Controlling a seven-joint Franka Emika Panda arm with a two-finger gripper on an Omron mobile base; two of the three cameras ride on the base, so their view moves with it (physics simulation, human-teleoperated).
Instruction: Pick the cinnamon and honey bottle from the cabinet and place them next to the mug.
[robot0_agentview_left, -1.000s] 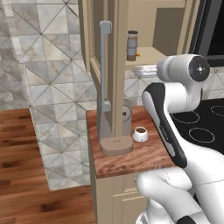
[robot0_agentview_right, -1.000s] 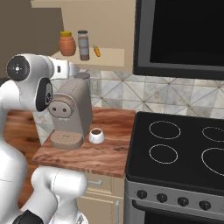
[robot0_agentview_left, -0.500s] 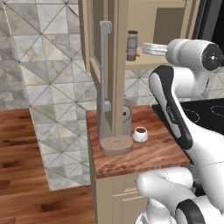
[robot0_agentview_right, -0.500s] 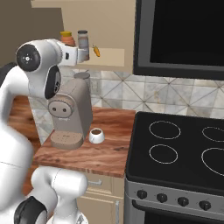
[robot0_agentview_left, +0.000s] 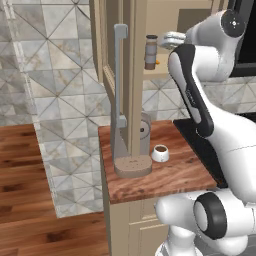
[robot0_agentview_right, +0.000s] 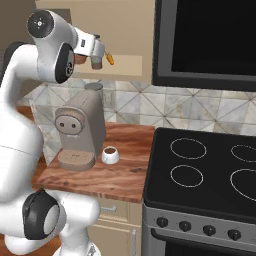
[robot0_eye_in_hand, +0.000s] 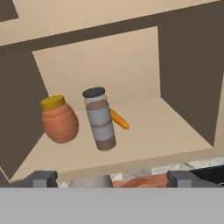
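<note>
in the hand view the gripper (robot0_eye_in_hand: 112, 178) looks straight into the open cabinet (robot0_eye_in_hand: 131, 61), its two dark fingertips (robot0_eye_in_hand: 41, 178) set wide apart near the bottom edge with nothing between them. the cinnamon (robot0_eye_in_hand: 100, 118) stands on the shelf a little left of centre, leaning slightly in this tilted view, its dark cap on top. the honey bottle (robot0_eye_in_hand: 59, 119) sits just beside it at nine o'clock, a narrow gap between the two, yellow cap up. a thin orange pointed thing (robot0_eye_in_hand: 119, 118) lies on the shelf behind the cinnamon, poking out at its three o'clock side; whether they touch i cannot tell.

in the left base view the cabinet door (robot0_agentview_left: 114, 75) stands open, edge-on to the camera, with its long grey handle (robot0_agentview_left: 118, 90) running down the front. the cinnamon (robot0_agentview_left: 150, 52) shows on the shelf past the door, and the white hand reaches toward it from three o'clock, stopping near but apart from it.

below, on the wooden counter (robot0_agentview_left: 170, 172), the mug (robot0_agentview_left: 160, 153) sits upright just at three o'clock of the coffee machine's round brown base (robot0_agentview_left: 132, 166).

in the right base view the mug (robot0_agentview_right: 110, 154) sits at three o'clock of the coffee machine (robot0_agentview_right: 80, 130), near it but not touching. the black stove (robot0_agentview_right: 210, 175) lies further toward three o'clock. the hand is up at the shelf, at twelve o'clock from the coffee machine.
</note>
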